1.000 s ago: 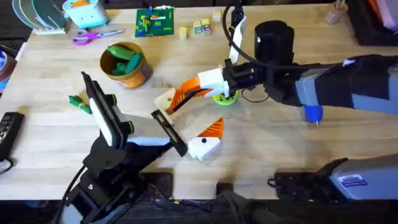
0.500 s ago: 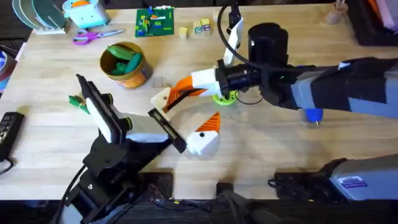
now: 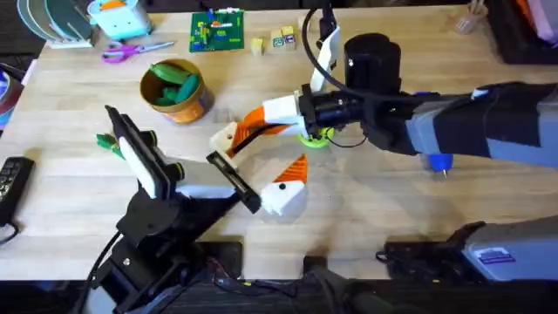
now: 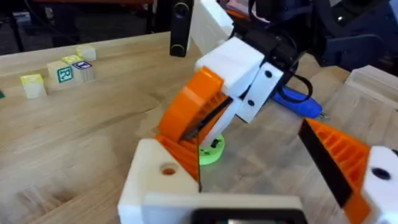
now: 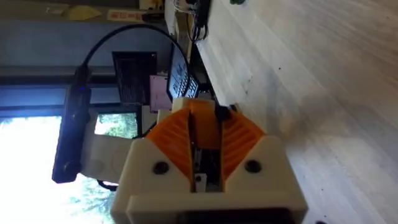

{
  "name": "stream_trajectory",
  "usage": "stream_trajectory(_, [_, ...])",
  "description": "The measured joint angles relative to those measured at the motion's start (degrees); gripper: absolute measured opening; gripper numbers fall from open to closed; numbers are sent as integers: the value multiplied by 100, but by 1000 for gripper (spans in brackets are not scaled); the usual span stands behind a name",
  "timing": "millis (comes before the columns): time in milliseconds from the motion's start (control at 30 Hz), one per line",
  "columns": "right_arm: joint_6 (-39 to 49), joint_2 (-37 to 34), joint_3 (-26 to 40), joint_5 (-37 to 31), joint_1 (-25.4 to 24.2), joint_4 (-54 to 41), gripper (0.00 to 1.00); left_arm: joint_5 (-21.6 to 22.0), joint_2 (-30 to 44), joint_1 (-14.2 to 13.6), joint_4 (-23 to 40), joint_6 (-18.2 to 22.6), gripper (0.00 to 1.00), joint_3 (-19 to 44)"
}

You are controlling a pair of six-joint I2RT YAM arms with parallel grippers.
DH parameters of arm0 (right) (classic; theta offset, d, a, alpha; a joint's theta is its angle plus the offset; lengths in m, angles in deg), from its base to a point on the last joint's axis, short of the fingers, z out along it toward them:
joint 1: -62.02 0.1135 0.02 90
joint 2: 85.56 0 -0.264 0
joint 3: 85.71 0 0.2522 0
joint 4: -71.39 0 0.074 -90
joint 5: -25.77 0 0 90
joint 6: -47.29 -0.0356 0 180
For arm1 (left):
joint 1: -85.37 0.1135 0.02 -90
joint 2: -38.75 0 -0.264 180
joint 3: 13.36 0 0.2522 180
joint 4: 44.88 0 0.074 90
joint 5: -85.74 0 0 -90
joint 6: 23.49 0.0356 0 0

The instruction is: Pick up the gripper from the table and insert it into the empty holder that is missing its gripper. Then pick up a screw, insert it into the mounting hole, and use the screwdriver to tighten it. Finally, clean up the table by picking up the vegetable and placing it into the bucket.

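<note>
My right gripper (image 3: 259, 126) reaches in from the right and is shut on the small orange gripper (image 3: 244, 139). The piece shows clamped between its orange pads (image 5: 239, 146) in the right wrist view. The piece's lower end (image 4: 180, 146) rests against the cream holder (image 4: 155, 180), which is one finger of my left gripper (image 3: 266, 155). My left gripper is open, and its other finger (image 3: 288, 187) carries an orange pad. The blue screwdriver (image 3: 436, 160) lies partly under the right arm. A green vegetable (image 3: 112, 144) lies on the table (image 3: 366, 218) left of the left arm. The bucket (image 3: 174, 90) stands at the back left.
The bucket holds green toy pieces. A lime-green disc (image 3: 316, 137) lies under the right wrist. The black cylinder (image 3: 373, 57) behind it is part of my right arm. Scissors (image 3: 131, 51), a green circuit board (image 3: 218, 30) and small blocks (image 3: 281, 38) line the far edge. A remote (image 3: 13, 179) lies at the left edge.
My right gripper has moved slightly left with the orange piece, closer onto the cream holder. The left arm has shifted a little to the left.
</note>
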Motion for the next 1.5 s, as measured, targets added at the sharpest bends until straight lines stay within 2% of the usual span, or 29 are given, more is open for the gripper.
stream_trajectory(100, [7,0,0,15,-2,-24,316,-21,0,0,-4,5,992,0])
stream_trajectory(233, [6,0,0,43,-13,-48,408,-90,0,-14,-7,24,992,0])
stream_trajectory(633, [-21,0,0,102,-57,208,434,-177,0,-44,-13,26,992,0])
stream_trajectory(733, [-30,0,0,107,-140,210,486,-177,0,-44,-13,26,992,0])
stream_trajectory(833, [22,0,0,103,-300,210,604,-177,0,-44,-13,26,992,0])
stream_trajectory(867, [53,0,0,98,-364,210,696,-178,0,-44,-13,28,992,0])
stream_trajectory(933, [178,0,0,87,-529,212,949,-181,0,-44,-13,26,992,0])
stream_trajectory(1000, [339,0,3,89,-745,206,989,-184,0,-44,-13,27,992,0])
stream_trajectory(1167, [885,0,213,214,-1391,115,992,-196,0,-44,-13,28,992,0])
stream_trajectory(1300, [1631,0,624,299,-1865,-852,993,-198,0,-44,-15,33,992,0])
stream_trajectory(1500, [3686,198,1089,-117,-2291,-4105,992,-240,0,-44,-18,50,992,0])
